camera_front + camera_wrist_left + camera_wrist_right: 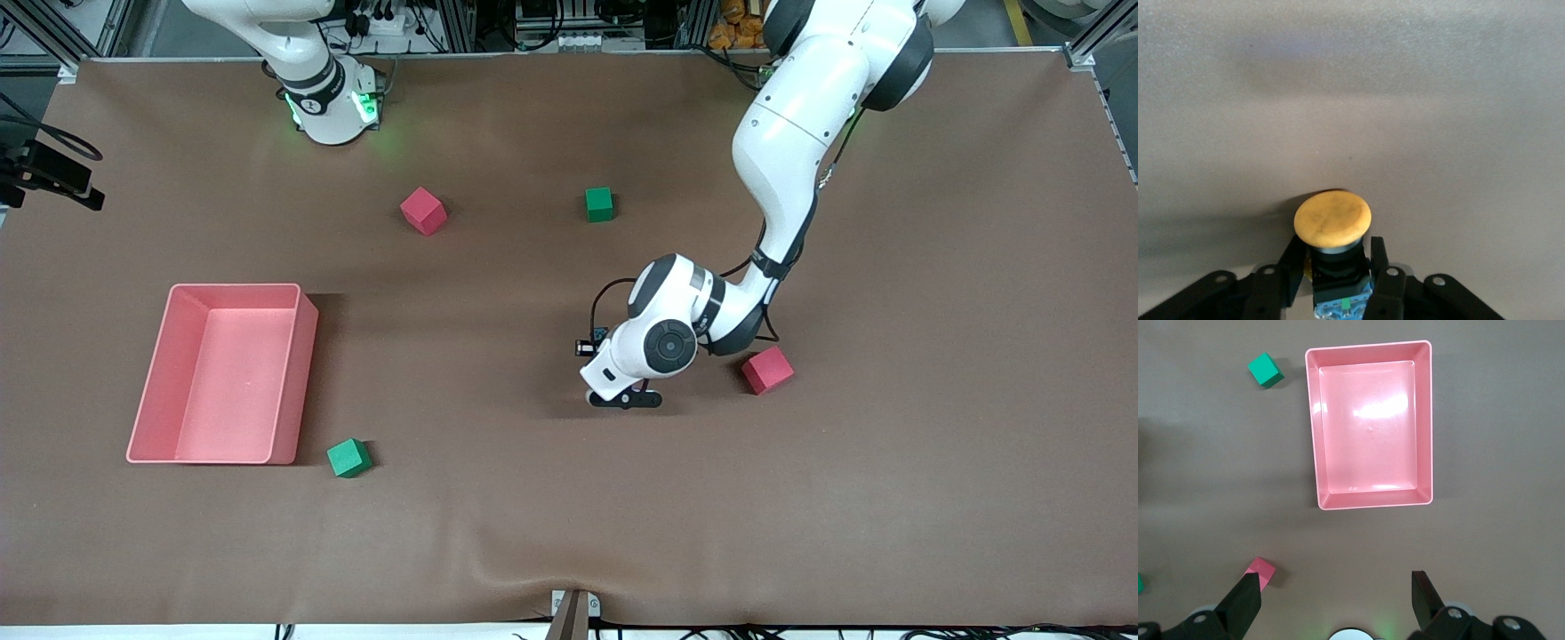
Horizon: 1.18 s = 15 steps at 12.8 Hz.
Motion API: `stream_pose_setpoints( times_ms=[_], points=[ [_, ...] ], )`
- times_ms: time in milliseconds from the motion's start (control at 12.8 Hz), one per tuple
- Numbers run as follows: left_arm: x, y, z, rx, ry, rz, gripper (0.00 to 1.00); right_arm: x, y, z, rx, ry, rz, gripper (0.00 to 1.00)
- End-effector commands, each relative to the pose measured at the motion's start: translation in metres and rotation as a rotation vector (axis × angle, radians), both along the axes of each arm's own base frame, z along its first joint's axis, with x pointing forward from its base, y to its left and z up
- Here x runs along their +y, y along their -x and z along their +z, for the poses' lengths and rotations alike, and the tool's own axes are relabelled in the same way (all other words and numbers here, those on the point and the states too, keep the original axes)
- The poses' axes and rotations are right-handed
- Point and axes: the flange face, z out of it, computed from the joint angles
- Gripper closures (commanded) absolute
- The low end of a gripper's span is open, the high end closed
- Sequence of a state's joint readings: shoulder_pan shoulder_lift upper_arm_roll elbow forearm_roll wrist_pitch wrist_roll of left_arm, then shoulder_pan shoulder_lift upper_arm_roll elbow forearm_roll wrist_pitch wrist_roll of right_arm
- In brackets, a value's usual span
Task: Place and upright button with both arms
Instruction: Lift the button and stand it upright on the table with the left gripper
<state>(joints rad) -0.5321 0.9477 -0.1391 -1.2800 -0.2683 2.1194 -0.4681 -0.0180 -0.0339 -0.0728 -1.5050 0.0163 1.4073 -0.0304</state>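
Observation:
The button point(1332, 218) has a round orange cap on a black body. My left gripper point(1338, 267) is shut on that body, with the cap sticking out past the fingertips point(1381, 257). In the front view the left gripper point(625, 398) is low over the middle of the brown table, and the hand hides the button there. My right gripper point(1333, 583) is open and empty, high above the table near the right arm's base. It is at the left edge of the front view.
A pink tray point(307, 373) stands toward the right arm's end, also in the right wrist view point(1313, 427). A red cube point(767, 370) lies close beside the left hand. A red cube point(423, 211) and a green cube point(599, 204) lie nearer the bases. Another green cube point(348, 458) sits by the tray.

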Motion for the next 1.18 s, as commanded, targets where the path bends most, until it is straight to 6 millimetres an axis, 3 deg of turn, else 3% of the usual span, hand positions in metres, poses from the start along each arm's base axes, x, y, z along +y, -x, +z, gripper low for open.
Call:
stream_pose_setpoints(
  times_ms=[0,392,549,941,1098],
  points=[
    [-0.016,0.005,0.018,-0.019,-0.024,0.036,1.00,0.003,-0.001,0.008,-0.023,0.006,-0.012,0.00],
    [-0.043,0.017,0.110,-0.121,-0.074,0.186,1.00,0.002,-0.001,0.014,-0.034,0.002,-0.015,0.00],
    [-0.065,0.036,0.111,-0.212,-0.166,0.193,1.00,0.000,0.001,0.014,-0.022,0.001,-0.021,0.00],
    [-0.149,0.120,0.131,-0.550,-0.291,0.187,1.00,0.001,0.002,0.013,-0.016,0.001,-0.019,0.00],
    [-0.173,0.150,0.123,-0.722,-0.319,0.277,1.00,0.001,0.002,0.013,-0.017,0.001,-0.019,0.00]
  ],
)
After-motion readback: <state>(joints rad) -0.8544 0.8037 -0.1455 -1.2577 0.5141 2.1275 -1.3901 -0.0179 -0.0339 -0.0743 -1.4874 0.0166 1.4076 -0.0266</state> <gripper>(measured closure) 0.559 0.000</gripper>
